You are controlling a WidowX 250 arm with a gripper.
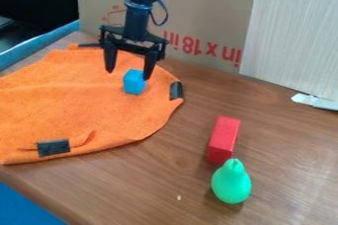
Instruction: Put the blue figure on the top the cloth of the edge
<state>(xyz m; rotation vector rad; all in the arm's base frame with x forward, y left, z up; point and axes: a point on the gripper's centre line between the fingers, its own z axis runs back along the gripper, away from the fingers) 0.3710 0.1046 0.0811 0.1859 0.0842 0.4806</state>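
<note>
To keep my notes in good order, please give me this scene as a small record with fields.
tool: open, at the blue block
blue block: on the orange cloth
orange cloth: spread out, black strips at its edge
red block: on the wooden table, to the right of the cloth
green pear shape: nearest the camera, by the red block

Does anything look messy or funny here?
The orange cloth is puckered beside its front black patch instead of lying flat, and the cardboard behind has upside-down print. Nothing looks spilled or broken.
</note>
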